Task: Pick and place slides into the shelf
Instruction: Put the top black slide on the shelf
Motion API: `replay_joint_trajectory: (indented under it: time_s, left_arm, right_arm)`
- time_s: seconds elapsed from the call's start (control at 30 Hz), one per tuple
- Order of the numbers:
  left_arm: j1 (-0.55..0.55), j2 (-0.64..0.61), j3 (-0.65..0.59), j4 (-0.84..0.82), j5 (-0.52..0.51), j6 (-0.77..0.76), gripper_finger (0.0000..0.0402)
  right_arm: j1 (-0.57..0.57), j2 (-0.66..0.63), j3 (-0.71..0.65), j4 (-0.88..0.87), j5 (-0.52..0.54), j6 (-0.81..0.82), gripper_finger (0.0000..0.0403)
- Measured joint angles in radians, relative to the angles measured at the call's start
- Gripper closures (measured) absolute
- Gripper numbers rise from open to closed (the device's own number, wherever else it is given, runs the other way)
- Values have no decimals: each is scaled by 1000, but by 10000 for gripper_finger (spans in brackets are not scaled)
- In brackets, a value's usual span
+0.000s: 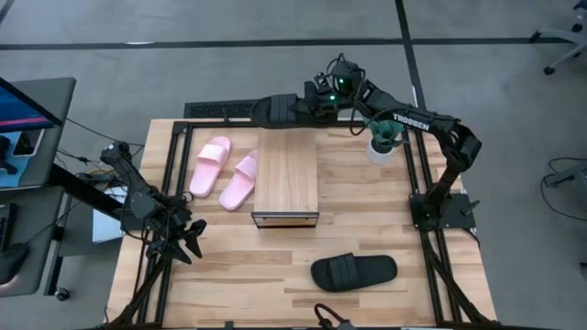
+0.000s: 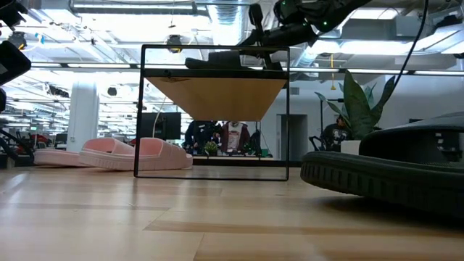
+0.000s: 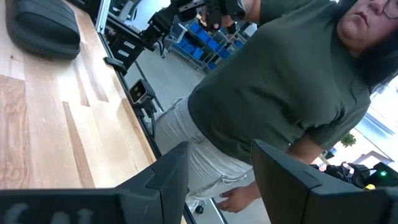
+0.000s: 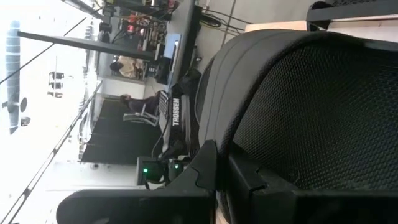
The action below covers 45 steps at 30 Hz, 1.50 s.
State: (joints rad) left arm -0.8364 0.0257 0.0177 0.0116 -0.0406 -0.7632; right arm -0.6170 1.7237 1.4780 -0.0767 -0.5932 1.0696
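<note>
Black slide (image 1: 280, 107), pinched by its edge in the right gripper (image 1: 316, 99), hangs at 12 o'clock of the shelf (image 1: 286, 174). Such a thin hold may slip, I think, dropping it behind. The left gripper (image 1: 183, 240) waits open at 8 o'clock.

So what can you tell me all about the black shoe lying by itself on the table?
The black slide is an open-toe slip-on sandal with a wide, ridged strap, matte and rubbery looking. It lies flat, sole down, lengthwise across the wooden table near its front edge, in front of the shelf. Nothing touches it except the tabletop; neither pincer is near.
</note>
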Motion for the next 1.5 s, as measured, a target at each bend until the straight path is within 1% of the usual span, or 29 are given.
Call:
replay_joint_trajectory:
  time_s: [0.3, 0.43, 0.57, 0.8, 1.07, 1.5]
  left_arm:
    - [0, 0, 0, 0, 0, 0, 239]
    - [0, 0, 0, 0, 0, 0, 239]
    - [0, 0, 0, 0, 0, 0, 239]
    - [0, 0, 0, 0, 0, 0, 239]
    - [0, 0, 0, 0, 0, 0, 239]
    - [0, 0, 0, 0, 0, 0, 239]
  right_arm:
    - [0, 0, 0, -12, 50, -8, 400]
    - [4, 36, -1, -21, 60, -7, 400]
    - [22, 81, 17, -10, 53, 3, 400]
    - [17, 117, 82, -14, 41, 3, 400]
    - [5, 148, 87, -32, 16, 4, 400]
    - [-29, 149, 88, -36, 14, -5, 400]
